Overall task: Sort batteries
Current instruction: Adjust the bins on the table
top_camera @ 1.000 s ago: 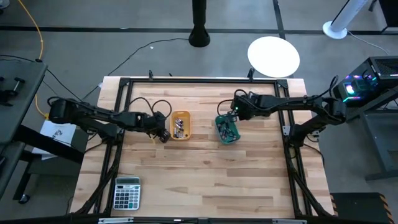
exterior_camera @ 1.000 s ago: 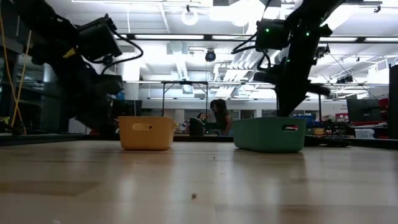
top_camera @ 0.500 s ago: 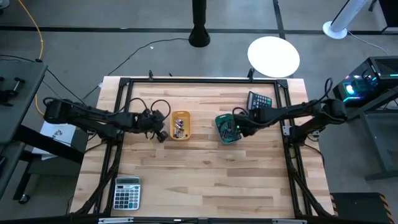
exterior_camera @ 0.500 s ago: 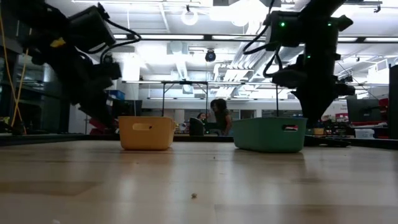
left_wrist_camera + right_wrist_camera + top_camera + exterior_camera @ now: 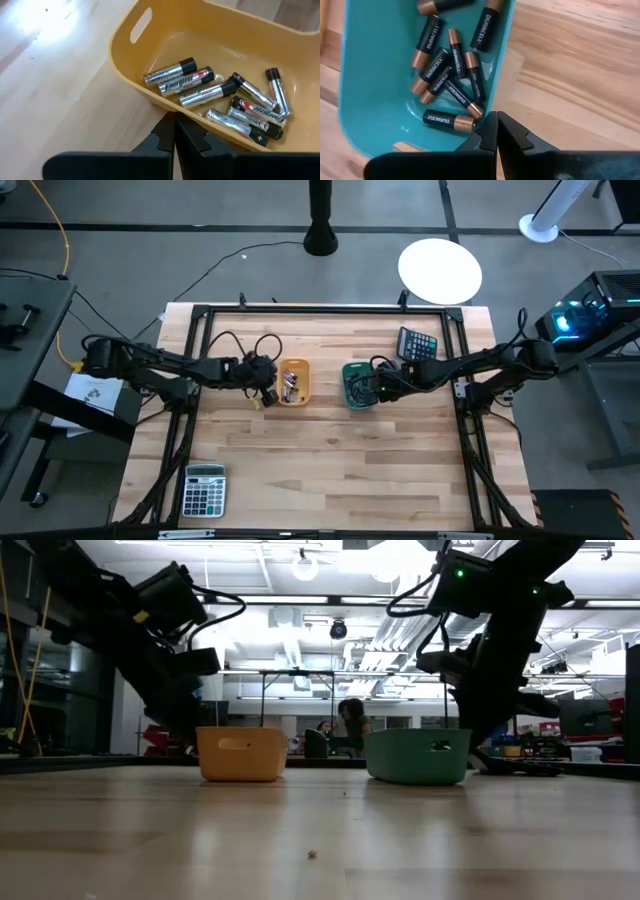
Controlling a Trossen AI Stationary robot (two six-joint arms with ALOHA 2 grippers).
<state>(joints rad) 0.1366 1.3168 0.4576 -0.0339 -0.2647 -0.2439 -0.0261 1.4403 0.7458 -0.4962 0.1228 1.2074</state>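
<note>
Several silvery batteries (image 5: 210, 90) lie in the yellow tray (image 5: 303, 370), and several dark, copper-ended batteries (image 5: 447, 65) lie in the teal tray (image 5: 350, 370). Both trays stand flat on the table, side by side near its middle. My left gripper (image 5: 266, 386) is shut, with its tips at the yellow tray's left side. My right gripper (image 5: 375, 387) is shut too, low at the teal tray's right side. In the low view each tray hides the fingertips behind it. My left gripper (image 5: 174, 122) has its shut fingertips against the outside of the yellow tray's left long wall (image 5: 165, 107), coming from the table's left and slanting down. The tray stays flat on the table. My right gripper (image 5: 496, 125) sets its shut fingertips against the outside of the teal tray's right long wall (image 5: 492, 107), coming from the table's right. The tray stays flat on the table.
A grey calculator (image 5: 204, 488) lies at the table's near left corner and a dark one (image 5: 417, 342) sits far right of the teal tray. Black frame rails (image 5: 320, 310) border the tabletop. Bare wood stretches across the near half. People sit in the room behind.
My right gripper has swung from over the teal tray's far end to its right side, come down and pushed the tray toward the table's left, straightening it. My left gripper has closed in on the yellow tray from the left, and that tray has slid slightly right.
</note>
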